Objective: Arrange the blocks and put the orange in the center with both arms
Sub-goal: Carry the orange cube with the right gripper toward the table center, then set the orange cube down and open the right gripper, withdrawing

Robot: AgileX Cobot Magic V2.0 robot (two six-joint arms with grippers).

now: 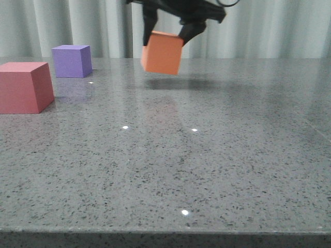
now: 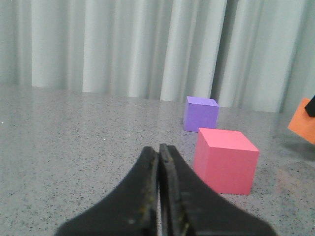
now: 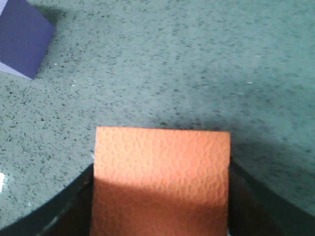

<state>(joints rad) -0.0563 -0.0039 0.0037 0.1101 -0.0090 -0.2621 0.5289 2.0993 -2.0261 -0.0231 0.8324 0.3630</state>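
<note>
Orange cube held aloft in the right gripper, above the grey speckled counter.
Left gripper pressed closed, empty; red cube and purple cube sit left; all faces unmarked.

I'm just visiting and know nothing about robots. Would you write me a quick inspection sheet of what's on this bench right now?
Surface: grey speckled table, glossy, with small light reflections.
Job's things: orange cube lifted off the table, tilted; red cube and purple cube resting on the table, apart from each other.
Clutter: nothing seen.
Grippers: right gripper shut on the orange cube; left gripper shut, holding nothing.
Cables: a dark loop at the top edge above the right gripper, too cropped to identify.
Surroundings: pale pleated curtain behind the table.
</note>
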